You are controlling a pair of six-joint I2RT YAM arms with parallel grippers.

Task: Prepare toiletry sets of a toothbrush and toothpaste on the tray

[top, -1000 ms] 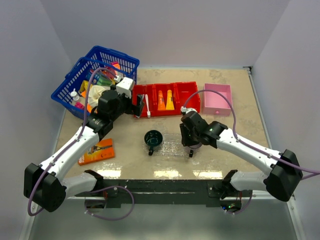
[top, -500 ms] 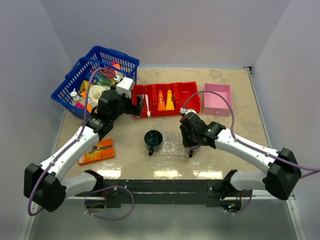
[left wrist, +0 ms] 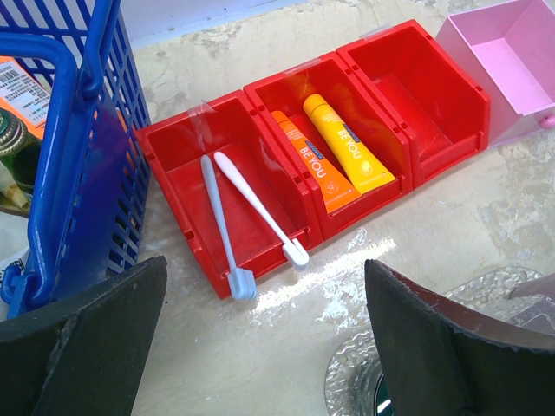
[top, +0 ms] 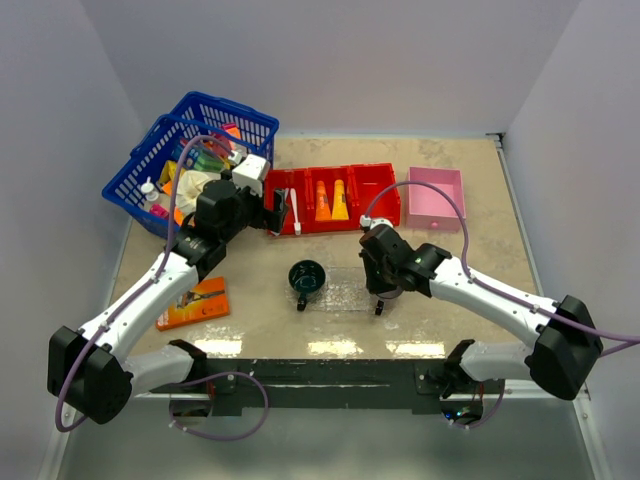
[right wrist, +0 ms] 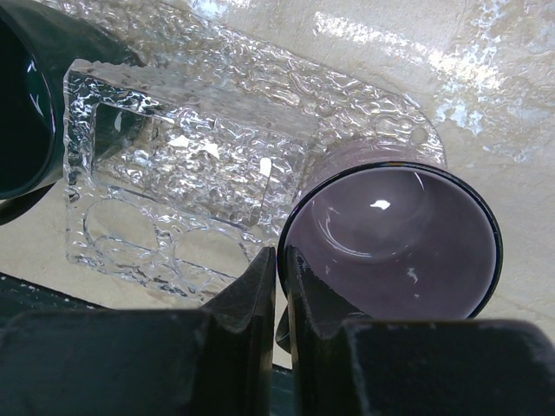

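As right tool (right wrist: 277, 258) pinches cup (right wrist: 390, 234), tray (right wrist: 217, 113) part-covered

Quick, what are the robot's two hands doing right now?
The left gripper is open, holding nothing.
The right gripper is pinched shut on the purple cup, at its rim.

Tray (right wrist: 199, 165): clear plastic, bumpy, glittering. Purple cup (right wrist: 390, 234) at its 4 o'clock end: smooth, glossy. Bin (left wrist: 408, 113): shiny red plastic. Tubes (left wrist: 347, 143): glossy. Toothbrushes (left wrist: 257, 205): smooth white and pale blue plastic. Table (left wrist: 260, 364): polished, marbled, reflective.
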